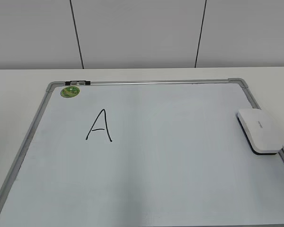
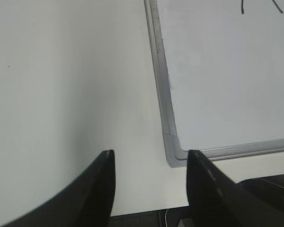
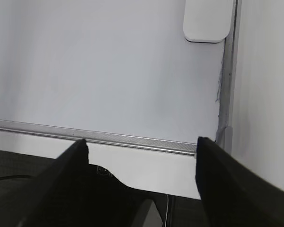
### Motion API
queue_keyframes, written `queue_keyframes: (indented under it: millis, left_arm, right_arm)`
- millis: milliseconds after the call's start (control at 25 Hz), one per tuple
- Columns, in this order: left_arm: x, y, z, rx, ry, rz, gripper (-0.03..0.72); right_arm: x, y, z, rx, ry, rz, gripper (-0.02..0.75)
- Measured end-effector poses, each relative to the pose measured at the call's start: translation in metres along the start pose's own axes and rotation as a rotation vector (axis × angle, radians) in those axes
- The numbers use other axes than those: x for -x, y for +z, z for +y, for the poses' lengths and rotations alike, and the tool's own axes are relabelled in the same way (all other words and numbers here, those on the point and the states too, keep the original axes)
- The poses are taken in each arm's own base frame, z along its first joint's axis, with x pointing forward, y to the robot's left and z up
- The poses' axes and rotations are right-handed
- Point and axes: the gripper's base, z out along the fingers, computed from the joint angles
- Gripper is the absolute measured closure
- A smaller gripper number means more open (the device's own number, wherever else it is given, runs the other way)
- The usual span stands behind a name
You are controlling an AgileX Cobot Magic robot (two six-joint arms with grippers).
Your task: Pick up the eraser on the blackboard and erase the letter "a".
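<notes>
The whiteboard [image 1: 156, 165] lies flat on a white table and is pale bluish-white with a grey frame. The white eraser [image 1: 259, 131] rests on its right edge and also shows in the right wrist view [image 3: 208, 21]. A tall black capital "A" [image 1: 99, 126] is drawn at the upper left. No lowercase "a" shows in any view. My left gripper [image 2: 150, 156] is open and empty over the table, beside the board's near left corner [image 2: 173, 153]. My right gripper [image 3: 142, 142] is open and empty by the board's near edge [image 3: 109, 71]. Neither gripper shows in the exterior view.
A round green sticker [image 1: 70, 91] and a dark clip [image 1: 78, 83] sit at the board's far left corner. White table [image 2: 61, 85] lies left of the board. The table's front edge [image 3: 146, 184] runs just under both grippers. A panelled wall stands behind.
</notes>
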Motion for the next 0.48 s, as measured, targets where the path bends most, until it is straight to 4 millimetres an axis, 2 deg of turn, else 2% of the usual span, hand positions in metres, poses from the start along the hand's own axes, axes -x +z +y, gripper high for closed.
queue_keyframes:
  millis: [120,200,280,480]
  left_arm:
    - [-0.026,-0.008,0.0,-0.015,0.015,-0.037,0.335]
    - [-0.044,-0.012,0.001,-0.02,0.013,-0.07,0.335]
    - [-0.059,-0.014,0.002,-0.025,0.014,-0.1,0.342]
    - [-0.085,-0.011,0.005,-0.024,0.032,-0.158,0.363]
  right_arm:
    - [-0.036,-0.018,-0.002,0.01,-0.004,-0.093,0.216]
    - [-0.051,-0.025,-0.002,0.014,-0.008,-0.133,0.216]
    - [-0.08,-0.036,-0.004,0.02,-0.019,-0.203,0.216]
    - [-0.126,-0.044,-0.009,0.017,-0.035,-0.296,0.216]
